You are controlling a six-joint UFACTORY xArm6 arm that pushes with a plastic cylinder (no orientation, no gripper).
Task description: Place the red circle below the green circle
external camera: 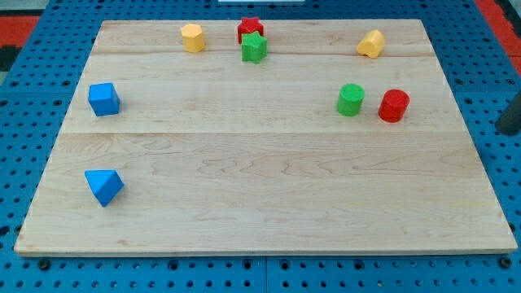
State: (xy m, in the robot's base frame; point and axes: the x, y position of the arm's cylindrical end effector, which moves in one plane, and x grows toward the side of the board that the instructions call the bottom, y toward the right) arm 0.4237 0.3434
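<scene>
— Blue first?
— Two blue blocks at the left edge: cube (103,98), wedge (103,186) below it. Up top: yellow block (193,37), red star (250,29) touching green star (254,47), second yellow (371,44).
— The circles?
— Green circle (350,99), red circle (393,106) just beside it, rightward. My tip (510,130) is perhaps that dark shape at the right; I have no pincer to report.

Bright even light, faint soft shadows under blocks, slightly soft focus
</scene>
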